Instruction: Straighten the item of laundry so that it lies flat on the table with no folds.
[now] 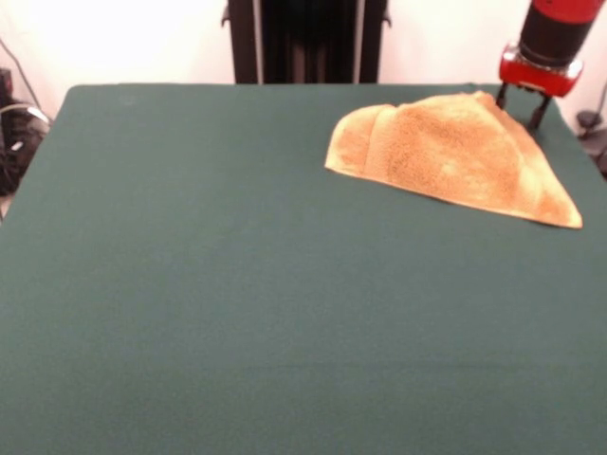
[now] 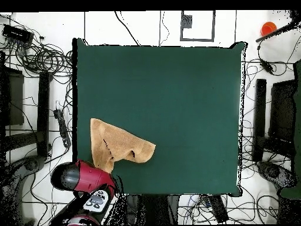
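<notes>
The golden tan towel (image 1: pixel 446 152) lies folded over on itself in a rough triangle at the far right of the dark green table (image 1: pixel 237 284). A smoother band shows along its left edge. My gripper (image 1: pixel 520 106) hangs at the towel's far right corner, its two dark fingers apart and nothing between them. In the overhead view the towel (image 2: pixel 117 144) lies near the lower left corner of the table (image 2: pixel 176 88), and the red arm (image 2: pixel 82 178) covers the gripper just beside the towel's lower edge.
The table's far edge and right edge run close to the towel and the gripper. The black pedestal (image 1: pixel 305 40) stands behind the table's far side. Cables and dark stands (image 2: pixel 42 100) lie on the floor around the table.
</notes>
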{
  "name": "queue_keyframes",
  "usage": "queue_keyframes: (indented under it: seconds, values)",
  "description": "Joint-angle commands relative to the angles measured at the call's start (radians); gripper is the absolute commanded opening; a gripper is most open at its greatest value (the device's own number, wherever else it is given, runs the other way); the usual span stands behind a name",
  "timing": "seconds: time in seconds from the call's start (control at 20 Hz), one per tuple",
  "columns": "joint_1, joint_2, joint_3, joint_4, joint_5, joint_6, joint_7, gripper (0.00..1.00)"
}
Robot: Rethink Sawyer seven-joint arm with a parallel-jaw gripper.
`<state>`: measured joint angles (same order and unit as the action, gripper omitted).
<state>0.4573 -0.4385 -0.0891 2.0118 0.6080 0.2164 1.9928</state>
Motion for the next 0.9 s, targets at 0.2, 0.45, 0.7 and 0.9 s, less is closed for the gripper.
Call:
queue_keyframes:
  seconds: [0.2,0.45,0.7,0.9]
  values:
    - [0.029,0.021,-0.036,-0.083,0.04,0.179,0.301,1.0]
    - [0.056,-0.04,-0.117,-0.152,-0.012,0.403,0.373,1.0]
    - [0.047,-0.068,-0.142,-0.179,-0.027,0.506,0.388,1.0]
    - [0.031,-0.082,-0.141,-0.187,-0.033,0.553,0.394,1.0]
